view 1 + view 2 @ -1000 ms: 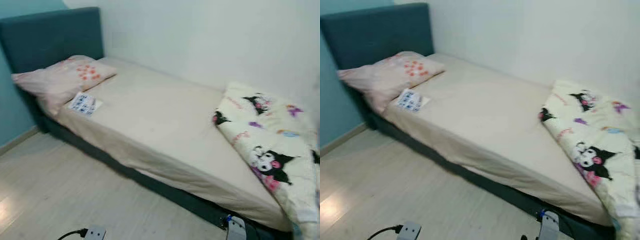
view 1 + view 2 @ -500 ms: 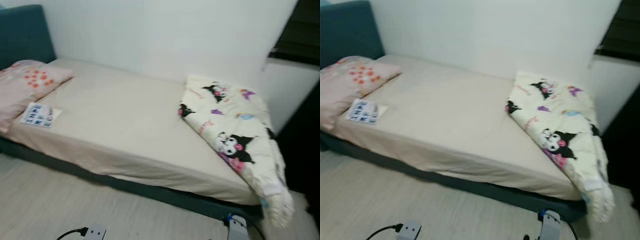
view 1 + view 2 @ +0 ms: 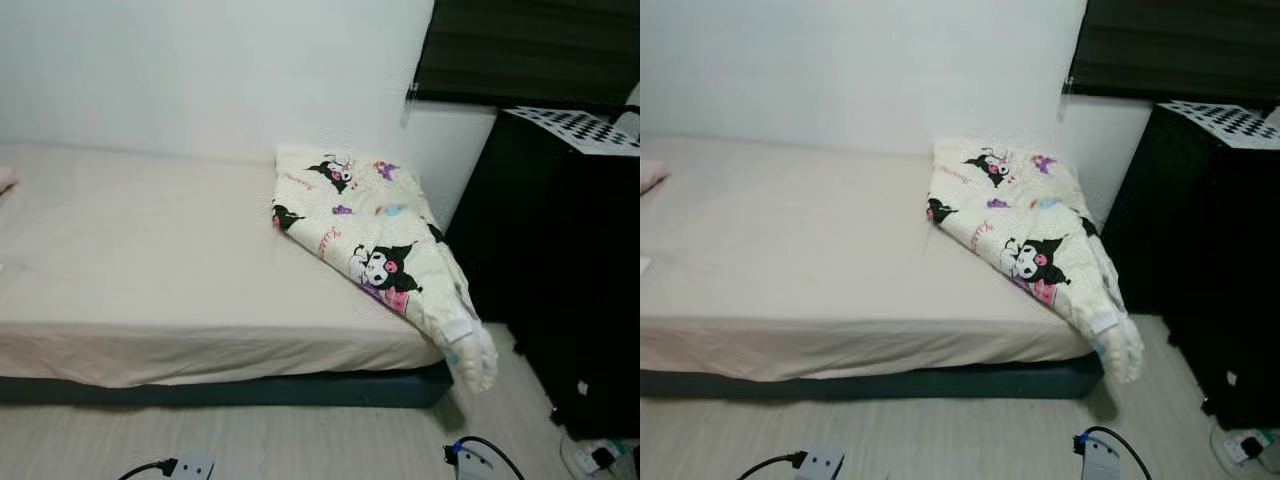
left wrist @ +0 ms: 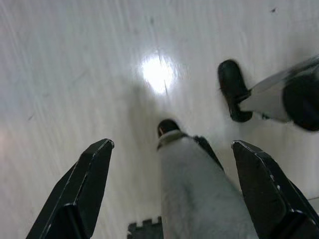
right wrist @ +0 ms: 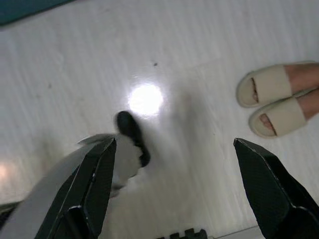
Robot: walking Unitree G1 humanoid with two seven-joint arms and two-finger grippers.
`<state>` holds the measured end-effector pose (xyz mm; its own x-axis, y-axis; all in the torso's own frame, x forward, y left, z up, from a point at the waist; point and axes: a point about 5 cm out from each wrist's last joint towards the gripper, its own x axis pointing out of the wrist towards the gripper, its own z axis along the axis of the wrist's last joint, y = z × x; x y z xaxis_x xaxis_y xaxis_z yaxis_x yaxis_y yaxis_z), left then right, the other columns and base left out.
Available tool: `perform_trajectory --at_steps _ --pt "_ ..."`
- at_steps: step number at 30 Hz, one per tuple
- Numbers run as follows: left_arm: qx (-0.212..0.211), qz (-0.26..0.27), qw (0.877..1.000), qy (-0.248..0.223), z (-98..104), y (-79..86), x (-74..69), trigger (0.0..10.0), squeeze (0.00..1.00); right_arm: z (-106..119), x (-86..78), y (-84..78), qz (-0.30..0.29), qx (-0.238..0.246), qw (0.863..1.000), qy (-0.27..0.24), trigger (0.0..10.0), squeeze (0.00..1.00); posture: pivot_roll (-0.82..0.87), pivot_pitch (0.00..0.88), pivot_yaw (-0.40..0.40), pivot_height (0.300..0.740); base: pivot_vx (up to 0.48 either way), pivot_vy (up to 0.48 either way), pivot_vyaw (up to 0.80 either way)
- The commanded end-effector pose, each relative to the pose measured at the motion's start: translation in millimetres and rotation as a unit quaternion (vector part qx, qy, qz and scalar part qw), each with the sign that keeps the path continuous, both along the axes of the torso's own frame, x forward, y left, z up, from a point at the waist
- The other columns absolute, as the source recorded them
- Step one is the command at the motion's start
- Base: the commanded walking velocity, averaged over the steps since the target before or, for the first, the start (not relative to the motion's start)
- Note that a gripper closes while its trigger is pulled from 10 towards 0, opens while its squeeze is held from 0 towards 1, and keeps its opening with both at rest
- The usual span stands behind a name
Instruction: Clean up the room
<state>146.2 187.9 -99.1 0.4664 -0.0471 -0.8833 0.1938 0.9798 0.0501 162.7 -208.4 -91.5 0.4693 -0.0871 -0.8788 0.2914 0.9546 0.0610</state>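
A bed [image 3: 150, 250] with a cream sheet and a dark teal base stands before me along a white wall. A bunched cream quilt with cartoon prints [image 3: 385, 250] lies on its right end, one corner drooping over the foot toward the floor. Both arms hang idle. My left gripper [image 4: 174, 186] is open over pale floor, with my own grey leg and black foot between its fingers. My right gripper [image 5: 174, 191] is open too, above the floor.
A black cabinet [image 3: 560, 260] with a checkered top stands right of the bed, under a dark window blind [image 3: 530, 50]. Cables and a power strip [image 3: 595, 458] lie on the floor by it. A person's feet in beige slippers [image 5: 274, 99] stand near me.
The camera has swung right: headboard, pillow and the small printed sheet have left the picture, and the cabinet and blind have come in. Nothing on the bed has moved.
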Motion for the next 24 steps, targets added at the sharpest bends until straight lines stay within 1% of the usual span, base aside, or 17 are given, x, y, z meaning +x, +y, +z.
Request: perform_trajectory --at_steps 1,12,18,24 --pt "-0.003 0.002 1.0 0.006 -1.0 -1.8 -1.7 10.0 0.0 2.5 4.2 -3.8 0.003 -0.007 1.0 -0.007 10.0 0.0 0.04 0.0 -0.079 0.74 0.0 -0.48 0.0" --pt "-0.005 0.011 1.0 0.008 -1.5 -1.9 -2.8 10.0 0.0 1.7 3.8 -0.6 0.014 -0.009 1.0 -0.005 10.0 0.0 0.04 0.0 -0.079 0.74 0.0 -0.459 0.0" --pt "-0.002 0.027 1.0 0.001 -0.6 0.4 -0.9 10.0 0.0 1.4 3.5 0.4 0.016 -0.008 1.0 -0.004 10.0 0.0 0.05 0.0 -0.069 0.74 0.0 0.0 0.0" --pt "0.0 0.029 1.0 -0.005 0.7 2.6 1.6 10.0 0.0 1.0 1.7 -0.8 0.017 -0.007 1.0 -0.003 10.0 0.0 0.06 0.0 -0.061 0.74 0.0 0.0 0.0"
